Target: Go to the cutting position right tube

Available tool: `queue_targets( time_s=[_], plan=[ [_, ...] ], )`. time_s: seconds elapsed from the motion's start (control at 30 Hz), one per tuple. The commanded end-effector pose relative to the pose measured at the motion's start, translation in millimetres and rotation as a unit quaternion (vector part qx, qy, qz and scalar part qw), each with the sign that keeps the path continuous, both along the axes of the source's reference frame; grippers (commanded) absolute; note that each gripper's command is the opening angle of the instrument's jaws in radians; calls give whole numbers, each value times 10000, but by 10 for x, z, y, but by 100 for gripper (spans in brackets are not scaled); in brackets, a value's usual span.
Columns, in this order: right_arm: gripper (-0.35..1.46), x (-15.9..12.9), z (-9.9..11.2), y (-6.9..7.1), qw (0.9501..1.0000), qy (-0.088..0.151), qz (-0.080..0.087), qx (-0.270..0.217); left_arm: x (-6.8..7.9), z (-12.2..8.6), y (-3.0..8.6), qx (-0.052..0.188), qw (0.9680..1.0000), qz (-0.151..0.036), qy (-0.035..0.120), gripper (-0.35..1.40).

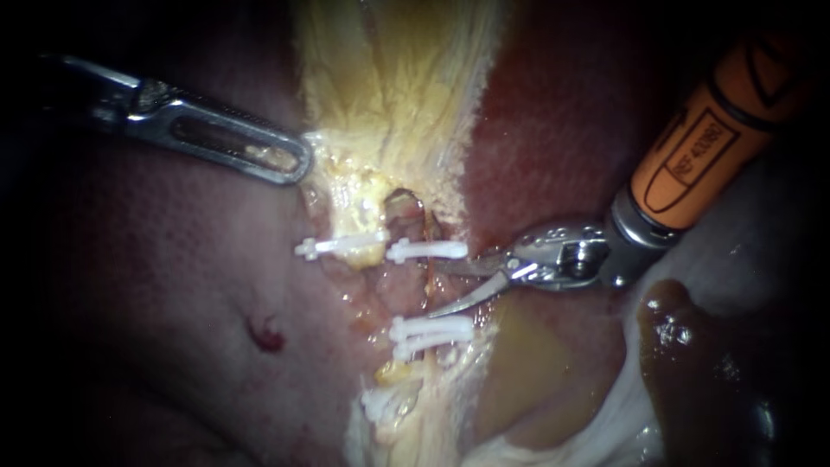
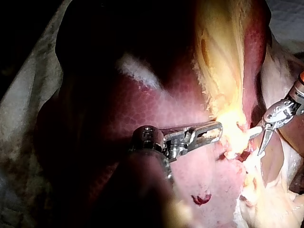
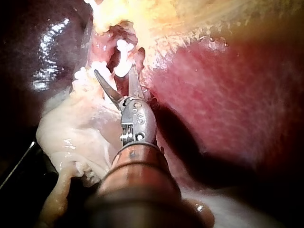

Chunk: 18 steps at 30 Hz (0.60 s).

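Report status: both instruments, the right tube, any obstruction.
Curved metal blades of right instrument open, tips at the thin reddish right tube between white plastic clips. Silver left instrument at yellow tissue. Nothing blocks the blades.

The only print stands on the orange sleeve of the right instrument, seen in the endoscope view. It is a dark, round-cornered frame that runs along the shaft with a row of dark characters inside it, and past a black ring there is a second dark outline, cut by the view's edge. These are instrument marks and are not read off, and in the wrist views the sleeve is a mere sliver or too blurred for any character; nothing else carries legible writing.
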<state>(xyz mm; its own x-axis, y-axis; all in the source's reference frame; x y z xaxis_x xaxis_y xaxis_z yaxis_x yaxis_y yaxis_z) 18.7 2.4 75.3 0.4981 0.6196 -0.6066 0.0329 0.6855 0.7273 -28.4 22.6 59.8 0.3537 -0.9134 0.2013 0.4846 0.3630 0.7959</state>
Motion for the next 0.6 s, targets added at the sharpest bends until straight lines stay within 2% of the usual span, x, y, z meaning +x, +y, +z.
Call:
queue_targets(
  time_s=[0.03, 0.4, 0.6],
  plan=[
    [101, 1, 0, -1, 10000, 0, -2, 2, 0, 0, 0, -1, 10000, -2, 3, -35],
    [104, 11, -2, -4, 10000, 9, 9, -2, 0, 0, 0, -1, 10000, -3, 3, -35],
    [106, 18, -5, -7, 9998, 151, -2, 90, 0, 0, 0, -1, 10000, -3, 4, -35]
  ],
)
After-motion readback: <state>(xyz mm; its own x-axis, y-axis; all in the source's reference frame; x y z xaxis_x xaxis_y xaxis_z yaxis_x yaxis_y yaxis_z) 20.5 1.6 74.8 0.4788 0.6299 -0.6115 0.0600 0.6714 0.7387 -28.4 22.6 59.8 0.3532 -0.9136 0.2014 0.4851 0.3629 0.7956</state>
